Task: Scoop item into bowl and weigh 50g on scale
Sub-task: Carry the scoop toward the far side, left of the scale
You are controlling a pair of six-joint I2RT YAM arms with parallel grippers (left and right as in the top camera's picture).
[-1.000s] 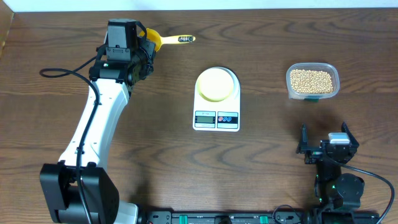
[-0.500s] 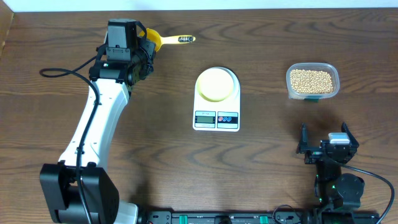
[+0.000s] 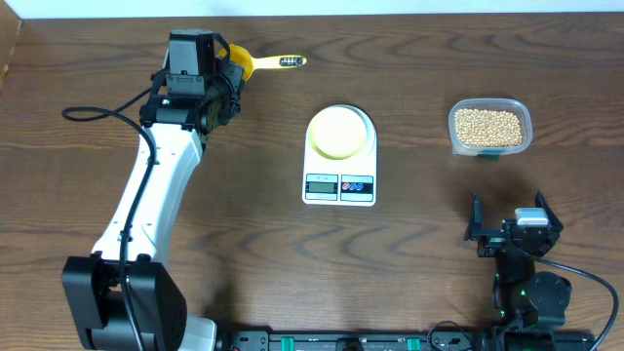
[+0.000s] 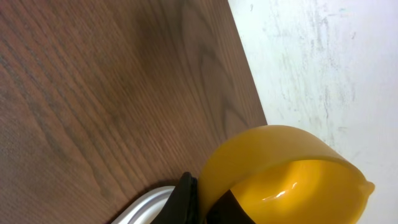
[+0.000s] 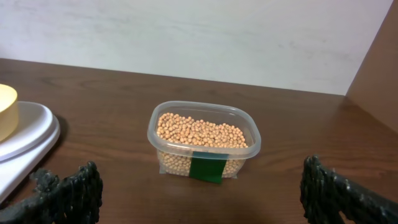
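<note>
We find the left claw at the yellow scoop; we cannot tell its grip. The right claw rests spread, facing the tub of beans.

Glossy plastic scoop, woodgrain table

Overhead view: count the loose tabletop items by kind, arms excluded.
Containers: 2, small pale-yellow round bowl and clear rectangular plastic tub of tan beans.
Scoops: 1, bright yellow plastic scoop.
Scales: 1, white flat digital scale.
Total: 4.
</note>
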